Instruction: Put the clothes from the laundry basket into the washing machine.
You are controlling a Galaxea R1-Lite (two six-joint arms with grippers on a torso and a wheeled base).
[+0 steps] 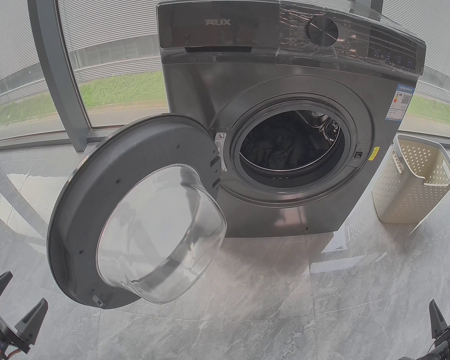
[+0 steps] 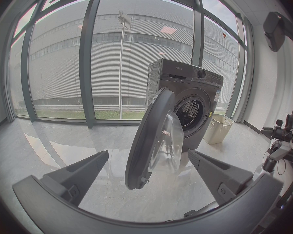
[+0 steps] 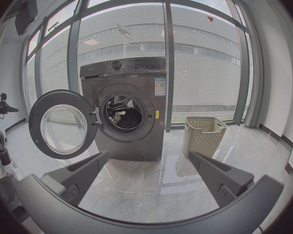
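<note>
Risks, judged from the layout:
- The door (image 1: pixel 135 211) hangs wide open on the robot's left, between the left gripper (image 1: pixel 21 291) and the drum (image 1: pixel 290 146). A reach from that side could strike its glass bowl.
- The basket (image 1: pixel 415 181) stands just beside the washer (image 1: pixel 285 76) on the right and looks light, so a nudge from the right gripper (image 1: pixel 446 296) could tip it.
- No clothes show in the basket, but its bottom is partly hidden and a piece left there would be missed.

Clothes (image 1: pixel 285 143) — a dark heap — lie inside the drum, behind its lip. Loading looks done or nearly so.

Grippers: both have fingers spread wide and hold nothing. Both are held well above the floor (image 1: pixel 265 296), touching nothing, well apart from the washer and basket.
</note>
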